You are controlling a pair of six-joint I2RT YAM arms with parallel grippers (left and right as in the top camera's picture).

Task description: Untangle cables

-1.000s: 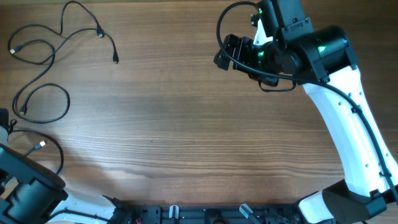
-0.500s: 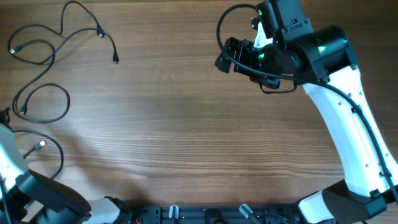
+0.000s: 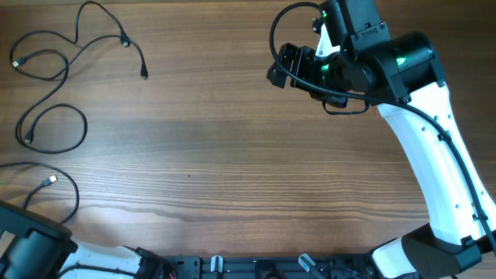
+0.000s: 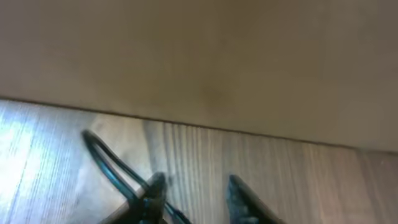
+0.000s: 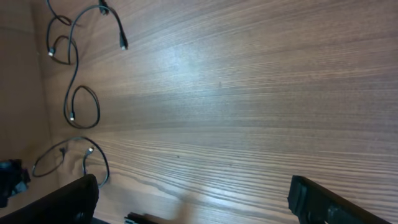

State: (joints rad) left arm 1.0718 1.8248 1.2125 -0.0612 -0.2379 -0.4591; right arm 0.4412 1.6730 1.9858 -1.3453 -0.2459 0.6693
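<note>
Left jaws stand slightly apart beside a cable loop, probably to pull it free. Right jaws gape idle, well apart from the other cables.

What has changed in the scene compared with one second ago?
The left arm drew back toward the near-left corner. Whether the left gripper holds the lower cable loop is unclear. The upper cables and the right arm stayed where they were.
</note>
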